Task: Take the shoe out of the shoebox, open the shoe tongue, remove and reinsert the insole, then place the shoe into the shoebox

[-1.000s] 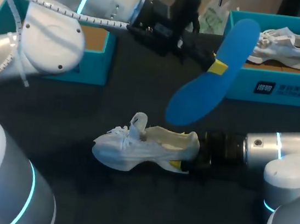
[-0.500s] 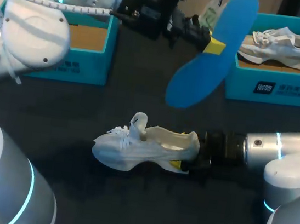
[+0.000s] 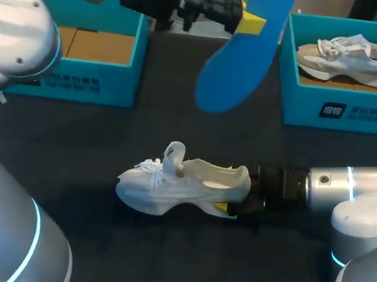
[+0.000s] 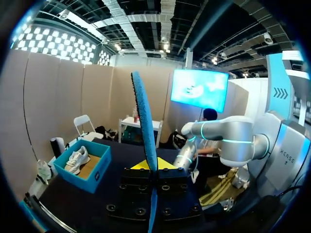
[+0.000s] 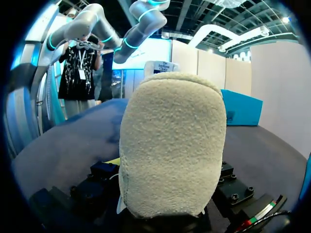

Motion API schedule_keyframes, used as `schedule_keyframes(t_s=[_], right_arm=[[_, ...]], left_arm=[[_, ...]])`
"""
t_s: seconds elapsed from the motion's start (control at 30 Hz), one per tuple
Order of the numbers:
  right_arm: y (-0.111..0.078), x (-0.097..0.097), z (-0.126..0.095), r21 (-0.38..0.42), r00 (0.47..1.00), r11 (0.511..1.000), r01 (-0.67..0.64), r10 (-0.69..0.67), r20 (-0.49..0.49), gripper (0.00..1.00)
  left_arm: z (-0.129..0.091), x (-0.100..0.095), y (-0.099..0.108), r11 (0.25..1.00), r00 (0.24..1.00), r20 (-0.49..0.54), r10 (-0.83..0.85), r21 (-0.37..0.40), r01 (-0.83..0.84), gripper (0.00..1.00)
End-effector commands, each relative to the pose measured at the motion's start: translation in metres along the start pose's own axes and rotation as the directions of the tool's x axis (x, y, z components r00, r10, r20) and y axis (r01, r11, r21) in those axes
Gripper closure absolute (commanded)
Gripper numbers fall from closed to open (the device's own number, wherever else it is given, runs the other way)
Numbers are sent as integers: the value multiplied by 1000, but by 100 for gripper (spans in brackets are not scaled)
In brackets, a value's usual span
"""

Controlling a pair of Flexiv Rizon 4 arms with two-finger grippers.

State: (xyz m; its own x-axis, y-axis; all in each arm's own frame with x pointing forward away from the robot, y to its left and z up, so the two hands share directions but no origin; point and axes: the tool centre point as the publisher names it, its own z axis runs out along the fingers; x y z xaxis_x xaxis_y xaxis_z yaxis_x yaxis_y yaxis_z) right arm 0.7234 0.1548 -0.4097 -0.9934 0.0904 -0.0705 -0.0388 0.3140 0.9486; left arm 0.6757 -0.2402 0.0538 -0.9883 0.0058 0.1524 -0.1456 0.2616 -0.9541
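The left gripper (image 3: 250, 24) pinches the thin blue foam insole (image 3: 228, 73) near its middle, high above the dark table (image 3: 70, 139), a sensible hold for something probably light and floppy, while the right gripper (image 3: 224, 206) clamps the heel of the white mesh sneaker (image 3: 169, 184) mid-table.

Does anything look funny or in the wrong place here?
The blue insole is out of the white shoe, pinched in the left end effector up over the table. The shoe lies there, heel gripped by the right end effector. Nothing looks broken.
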Motion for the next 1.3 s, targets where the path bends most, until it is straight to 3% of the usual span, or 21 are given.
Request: schedule_keyframes(t_s=[0.03, 0.1, 0.53, 0.7, 0.93, 1.3], right_arm=[[2, 1, 1, 7, 1000, 1000, -1, 1, 1, 100], [2, 1, 1, 7, 1000, 1000, -1, 1, 1, 100], [2, 1, 1, 7, 1000, 1000, -1, 1, 1, 100], [2, 1, 1, 7, 1000, 1000, -1, 1, 1, 100], [2, 1, 1, 7, 1000, 1000, -1, 1, 1, 100], [2, 1, 1, 7, 1000, 1000, -1, 1, 1, 100]], left_arm=[[-23, 12, 0, 998, 995, -102, 1, 56, 5, 100], [-33, 23, -8, 996, 992, -119, 27, 92, -16, 100], [-33, 23, -8, 996, 992, -119, 27, 92, -16, 100], [-43, 48, -13, 988, 992, -127, 15, 152, 4, 100], [-59, 68, -22, 987, 994, -113, 10, 159, 9, 100], [-84, 79, -24, 981, 991, -129, -18, 189, 42, 100]])
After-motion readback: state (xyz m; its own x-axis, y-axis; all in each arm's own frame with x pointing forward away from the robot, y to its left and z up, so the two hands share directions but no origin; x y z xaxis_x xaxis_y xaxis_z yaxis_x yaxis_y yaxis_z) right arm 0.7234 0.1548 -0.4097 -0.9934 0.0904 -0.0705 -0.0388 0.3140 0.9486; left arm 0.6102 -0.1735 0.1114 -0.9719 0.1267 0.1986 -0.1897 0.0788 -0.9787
